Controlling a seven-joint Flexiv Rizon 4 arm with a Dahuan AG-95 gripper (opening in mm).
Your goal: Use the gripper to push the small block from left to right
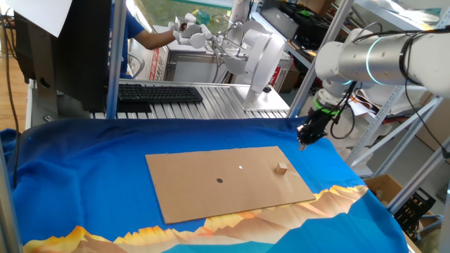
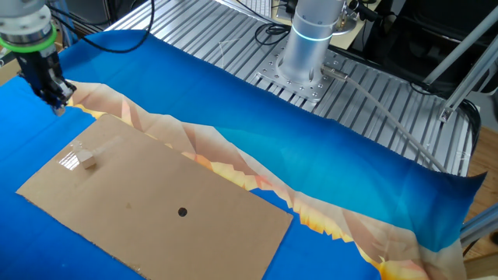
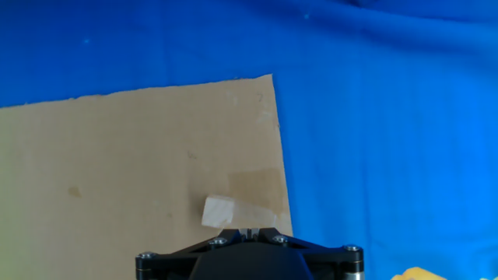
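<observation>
Tan on tan here: the small block (image 1: 282, 168) sits on the cardboard sheet (image 1: 211, 193), toward the right end of the sheet in one fixed view, not far from its right edge. In the other fixed view the same cube (image 2: 88, 160) shows at the left of the frame, near the sheet's upper-left corner, next to a shiny patch that looks like tape.

The gripper (image 1: 304, 143) hangs above the blue cloth (image 1: 91, 176), off the sheet's upper-right corner in the first fixed view, clear of the block and holding nothing. From the hand view the fingers (image 3: 247, 232) look pressed tip to tip with no gap between them, so I'd call the tool closed and empty. The block (image 3: 219, 211) sits just above those tips at bottom centre of that frame, but the fixed views say the tool is up in the air, not touching.

There's also a small dark dot (image 1: 219, 180) mid-sheet and a white speck (image 1: 240, 167) nearby, both well apart from the cube.

Progress? The cube lying at the right end suggests the push may be mostly done. Whether more travel is wanted, the pictures alone can't settle.
</observation>
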